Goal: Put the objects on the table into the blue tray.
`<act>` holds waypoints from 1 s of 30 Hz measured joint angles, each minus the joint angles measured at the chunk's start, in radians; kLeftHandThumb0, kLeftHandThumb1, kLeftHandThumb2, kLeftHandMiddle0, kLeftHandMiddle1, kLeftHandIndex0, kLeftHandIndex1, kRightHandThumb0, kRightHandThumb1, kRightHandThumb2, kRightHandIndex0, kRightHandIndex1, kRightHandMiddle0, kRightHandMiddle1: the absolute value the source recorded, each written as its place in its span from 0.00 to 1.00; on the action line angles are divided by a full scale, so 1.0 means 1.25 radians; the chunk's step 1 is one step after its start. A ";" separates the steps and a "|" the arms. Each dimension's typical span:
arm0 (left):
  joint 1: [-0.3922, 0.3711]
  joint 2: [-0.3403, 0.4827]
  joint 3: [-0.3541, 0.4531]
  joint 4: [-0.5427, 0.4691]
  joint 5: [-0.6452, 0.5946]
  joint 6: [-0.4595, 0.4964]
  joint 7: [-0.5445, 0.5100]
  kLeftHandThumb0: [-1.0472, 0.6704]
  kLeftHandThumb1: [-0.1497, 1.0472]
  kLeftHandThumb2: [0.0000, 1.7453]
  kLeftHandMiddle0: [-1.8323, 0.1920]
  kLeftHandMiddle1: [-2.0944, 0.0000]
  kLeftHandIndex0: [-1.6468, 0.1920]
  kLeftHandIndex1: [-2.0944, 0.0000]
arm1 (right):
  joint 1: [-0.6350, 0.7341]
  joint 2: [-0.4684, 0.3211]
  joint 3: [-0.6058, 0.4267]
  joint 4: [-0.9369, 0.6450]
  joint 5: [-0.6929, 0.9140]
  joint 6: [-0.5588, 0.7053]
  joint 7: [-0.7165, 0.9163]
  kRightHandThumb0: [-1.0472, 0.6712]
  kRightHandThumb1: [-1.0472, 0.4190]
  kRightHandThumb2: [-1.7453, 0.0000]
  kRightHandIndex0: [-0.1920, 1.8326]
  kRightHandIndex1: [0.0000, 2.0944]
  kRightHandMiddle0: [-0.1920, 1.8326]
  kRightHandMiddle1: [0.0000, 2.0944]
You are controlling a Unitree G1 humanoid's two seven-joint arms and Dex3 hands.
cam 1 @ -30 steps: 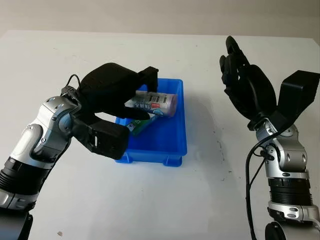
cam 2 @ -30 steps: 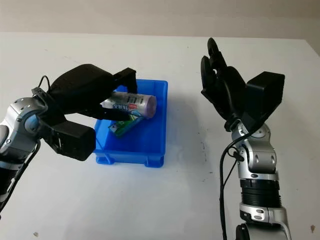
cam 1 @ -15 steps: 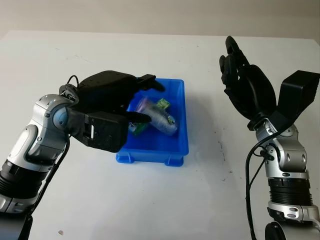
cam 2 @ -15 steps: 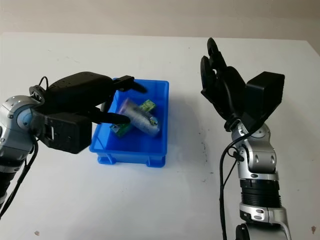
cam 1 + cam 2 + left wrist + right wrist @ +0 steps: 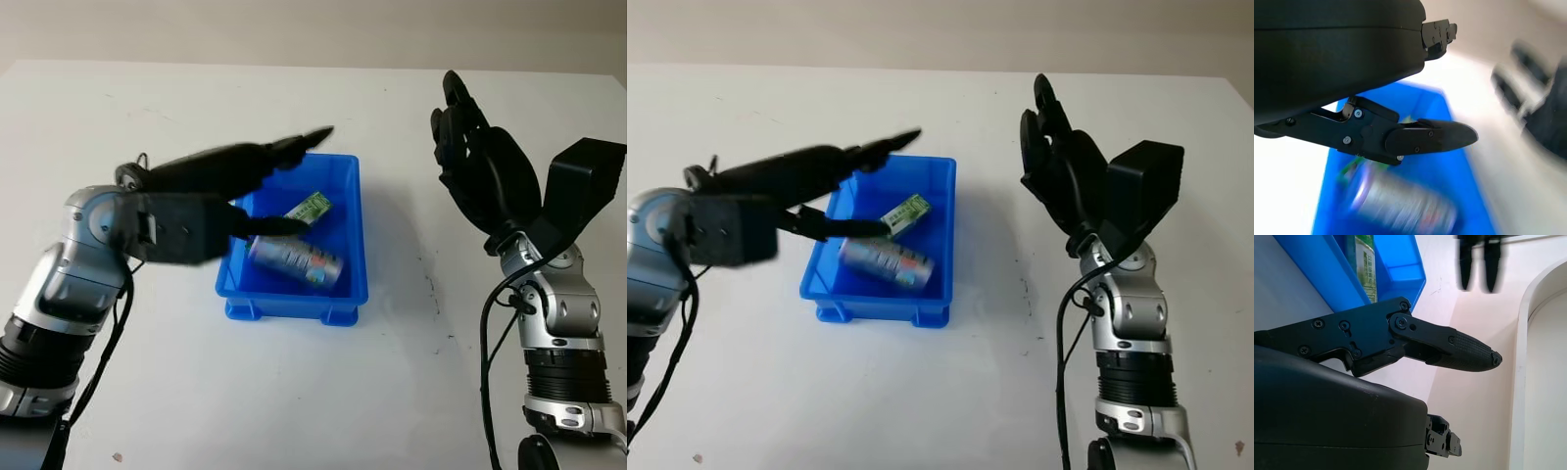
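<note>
A blue tray (image 5: 348,290) sits on the white table left of centre. Inside it a silver can (image 5: 295,259) lies on its side, with a green packet (image 5: 308,208) beyond it. The can (image 5: 1400,205) and the blue tray (image 5: 1430,103) also appear in the left wrist view. My left hand (image 5: 269,186) is open above the tray's left side, its fingers over the tray and holding nothing. My right hand (image 5: 480,171) is open, raised over the table's right side, away from the tray.
The white table (image 5: 294,392) extends around the tray on all sides. In the right wrist view the blue tray (image 5: 1396,279) with the green packet (image 5: 1365,269) lies beyond my right hand.
My left hand let go of the silver can, which dropped into the tray and now lies on its floor. The left hand's fingers opened out and lifted. The right arm stayed still.
</note>
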 measured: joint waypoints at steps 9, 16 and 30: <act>0.016 -0.077 0.172 0.029 -0.184 0.039 0.150 0.17 1.00 0.37 1.00 1.00 1.00 1.00 | 0.004 0.001 0.001 0.000 -0.005 -0.011 -0.003 0.20 0.00 0.60 0.00 0.00 0.00 0.00; 0.135 -0.162 0.249 0.027 -0.241 0.024 0.292 0.16 1.00 0.39 1.00 1.00 1.00 1.00 | 0.007 0.019 0.005 0.000 -0.004 -0.020 -0.012 0.19 0.00 0.60 0.00 0.00 0.00 0.00; 0.176 -0.250 0.246 0.216 -0.231 -0.153 0.413 0.14 1.00 0.42 1.00 1.00 1.00 1.00 | 0.008 0.057 0.014 0.000 -0.002 -0.020 -0.044 0.19 0.00 0.59 0.00 0.00 0.00 0.00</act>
